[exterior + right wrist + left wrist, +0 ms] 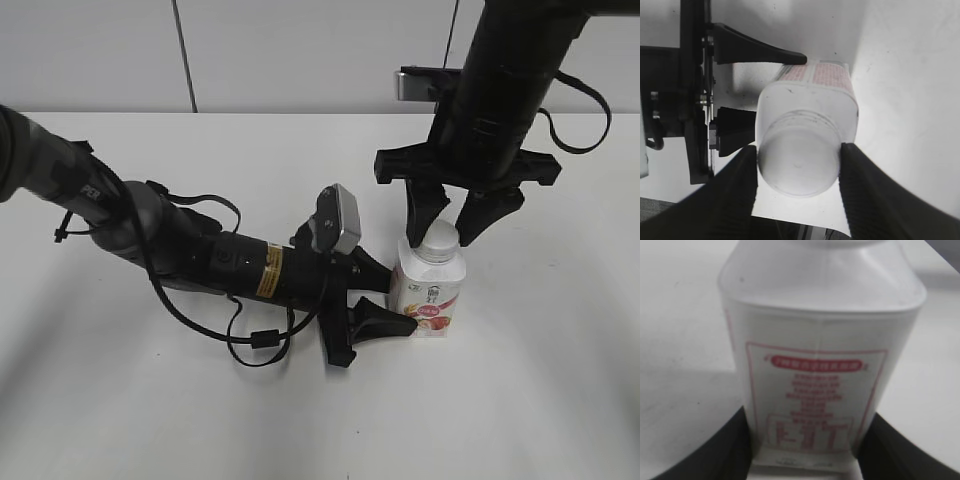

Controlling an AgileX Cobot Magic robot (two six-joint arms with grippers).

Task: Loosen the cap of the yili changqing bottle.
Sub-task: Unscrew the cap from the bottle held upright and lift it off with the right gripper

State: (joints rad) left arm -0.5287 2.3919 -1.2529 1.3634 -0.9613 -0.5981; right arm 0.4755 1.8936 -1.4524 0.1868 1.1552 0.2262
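While the left end effector [385, 300] clamps the yili changqing bottle [430, 296] upright on the surface [520, 400], the right end effector [799, 167] brackets the cap [797, 167], apparently touching, with twisting seemingly left to do.

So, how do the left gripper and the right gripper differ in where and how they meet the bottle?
The left gripper lies low along the table and clamps the bottle on its body; the right gripper hangs from above, its fingers on either side of the cap. The left gripper's fingers press the lower walls; the right's fingers touch the cap's sides. Both are black, two-fingered.
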